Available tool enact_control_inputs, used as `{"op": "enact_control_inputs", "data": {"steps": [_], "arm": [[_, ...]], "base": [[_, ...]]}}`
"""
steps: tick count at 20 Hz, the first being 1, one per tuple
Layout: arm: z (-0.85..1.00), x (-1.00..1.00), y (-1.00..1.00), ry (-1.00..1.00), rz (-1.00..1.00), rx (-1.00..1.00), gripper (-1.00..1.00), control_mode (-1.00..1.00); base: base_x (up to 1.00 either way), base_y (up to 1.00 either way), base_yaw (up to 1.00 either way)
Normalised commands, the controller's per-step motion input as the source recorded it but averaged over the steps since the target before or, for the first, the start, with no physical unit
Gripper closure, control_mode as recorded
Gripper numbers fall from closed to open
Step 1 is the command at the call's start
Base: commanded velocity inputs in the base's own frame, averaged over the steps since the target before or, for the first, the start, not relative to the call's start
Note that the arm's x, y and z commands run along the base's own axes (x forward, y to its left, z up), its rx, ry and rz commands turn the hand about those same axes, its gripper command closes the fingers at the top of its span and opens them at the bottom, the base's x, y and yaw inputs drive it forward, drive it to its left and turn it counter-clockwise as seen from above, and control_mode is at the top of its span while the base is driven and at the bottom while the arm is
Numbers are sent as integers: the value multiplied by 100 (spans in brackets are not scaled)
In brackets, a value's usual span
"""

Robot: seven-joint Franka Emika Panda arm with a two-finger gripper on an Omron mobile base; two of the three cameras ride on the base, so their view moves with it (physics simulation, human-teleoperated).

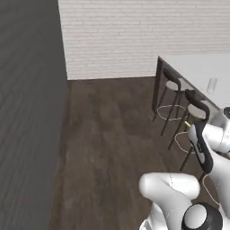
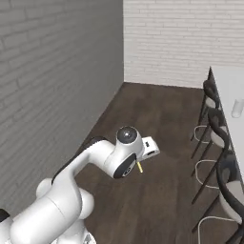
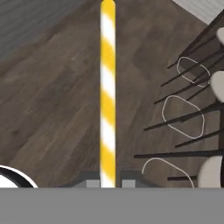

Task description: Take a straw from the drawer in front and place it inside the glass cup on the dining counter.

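The straw (image 3: 107,87), striped yellow and white, runs straight up the hand view from between my two fingertips. My gripper (image 3: 107,183) is shut on its lower end, above dark wooden floor. A short yellow bit of the straw (image 2: 139,167) pokes out below the hand in the right base view, and a speck of the straw (image 1: 187,123) shows beside the forearm in the left base view. The glass cup (image 1: 211,84) stands upright on the white dining counter (image 1: 197,67), far ahead to the right; the cup (image 2: 237,108) is also at the right edge of the right base view. The drawer is out of view.
Dark stools (image 1: 173,85) (image 2: 220,136) with wire footrests line the near side of the counter, between the arm and the cup. A grey wall (image 1: 27,112) runs along the left, and a white brick wall (image 2: 181,38) closes the far end. Wooden floor (image 1: 112,134) lies between.
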Motion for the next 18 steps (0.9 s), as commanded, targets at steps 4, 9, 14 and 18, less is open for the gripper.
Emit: {"op": "enact_control_inputs", "data": {"steps": [4, 9, 14, 18], "arm": [[0, 0, 0, 0, 0, 0, 100, 100], [0, 0, 0, 0, 0, 0, 100, 100], [0, 0, 0, 0, 0, 0, 100, 100], [0, 0, 0, 0, 0, 0, 100, 100]], "base": [[78, 69, -47], [74, 60, -41], [79, 47, -42], [82, 41, -47]]}}
